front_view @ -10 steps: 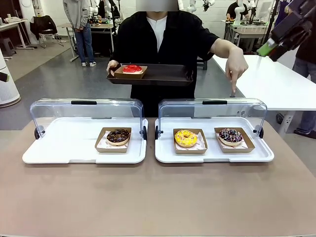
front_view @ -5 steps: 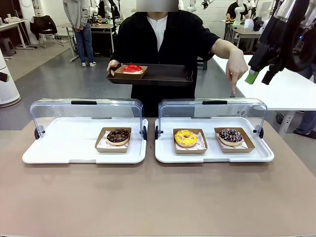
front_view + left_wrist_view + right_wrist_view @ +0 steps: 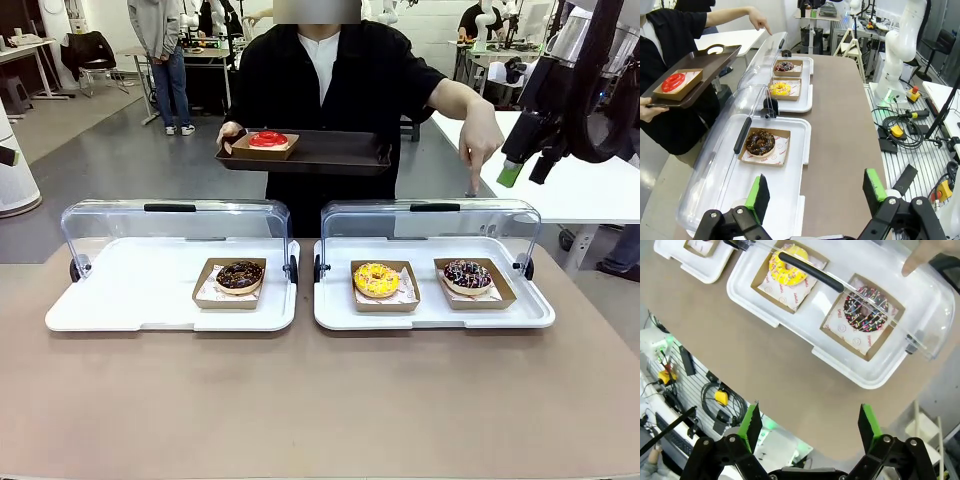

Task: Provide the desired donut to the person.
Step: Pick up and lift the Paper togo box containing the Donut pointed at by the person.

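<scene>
One hand [image 3: 482, 135] of the person [image 3: 330, 80] is pointing down over the sprinkled chocolate donut [image 3: 467, 273], which is sitting rightmost in the right-hand case [image 3: 430, 316] on the counter [image 3: 320, 400]. Right gripper [image 3: 523, 170] is hovering high beside that hand, jaws spread wide, gripping nothing. Left gripper [image 3: 815, 192] is also gaping wide, empty.

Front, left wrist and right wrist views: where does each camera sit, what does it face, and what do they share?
Front: robot's side, facing the person across the table; right fingers upper right.
Left wrist: above the table's end, looking along both trays; left fingers below.
Right wrist: overhead, looking down; right fingers below.
Shared: yellow donut.
</scene>
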`<state>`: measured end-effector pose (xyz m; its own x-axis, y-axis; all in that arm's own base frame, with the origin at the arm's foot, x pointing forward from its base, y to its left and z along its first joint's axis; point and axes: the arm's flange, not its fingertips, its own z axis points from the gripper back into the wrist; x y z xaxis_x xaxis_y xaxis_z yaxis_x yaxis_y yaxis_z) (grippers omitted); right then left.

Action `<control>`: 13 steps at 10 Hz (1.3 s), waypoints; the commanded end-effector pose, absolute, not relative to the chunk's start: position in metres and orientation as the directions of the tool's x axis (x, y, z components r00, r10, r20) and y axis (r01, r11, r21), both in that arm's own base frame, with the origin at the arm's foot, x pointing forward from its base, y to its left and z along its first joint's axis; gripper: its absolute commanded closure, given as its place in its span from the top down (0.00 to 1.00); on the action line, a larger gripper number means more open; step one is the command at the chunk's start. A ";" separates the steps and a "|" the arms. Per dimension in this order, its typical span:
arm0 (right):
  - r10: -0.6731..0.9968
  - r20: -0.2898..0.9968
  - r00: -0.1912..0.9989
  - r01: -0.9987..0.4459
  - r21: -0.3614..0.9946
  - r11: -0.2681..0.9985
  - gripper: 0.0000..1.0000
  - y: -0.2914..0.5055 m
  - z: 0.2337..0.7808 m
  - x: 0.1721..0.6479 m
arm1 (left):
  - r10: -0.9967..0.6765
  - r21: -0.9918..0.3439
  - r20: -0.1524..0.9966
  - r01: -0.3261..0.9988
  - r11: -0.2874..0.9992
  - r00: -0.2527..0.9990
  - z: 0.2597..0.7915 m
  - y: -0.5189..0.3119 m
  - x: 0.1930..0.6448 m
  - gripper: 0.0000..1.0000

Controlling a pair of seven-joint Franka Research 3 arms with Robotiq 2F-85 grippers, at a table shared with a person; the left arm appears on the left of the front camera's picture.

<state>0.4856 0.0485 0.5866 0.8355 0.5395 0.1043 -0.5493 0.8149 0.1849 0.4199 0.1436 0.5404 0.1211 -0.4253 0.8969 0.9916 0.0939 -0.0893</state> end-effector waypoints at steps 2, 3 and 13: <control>0.518 0.105 0.849 -0.529 0.210 0.822 1.00 0.052 0.590 0.486 | -0.424 -0.088 0.898 0.992 0.096 0.120 0.541 0.144 0.419 0.98; 0.518 0.105 0.849 -0.529 0.210 0.822 1.00 0.052 0.590 0.486 | -0.424 -0.088 0.898 0.992 0.096 0.120 0.541 0.144 0.419 0.98; 0.841 -0.049 0.538 -0.830 0.138 0.540 1.00 0.065 0.485 0.476 | -0.424 -0.088 0.898 0.992 0.096 0.120 0.541 0.144 0.419 0.98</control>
<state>0.4846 0.0699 0.4959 0.5809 0.8102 -0.0783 -0.7908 0.5845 0.1816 0.4199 0.1436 0.5404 0.1212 -0.4254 0.8969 0.9916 0.0939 -0.0894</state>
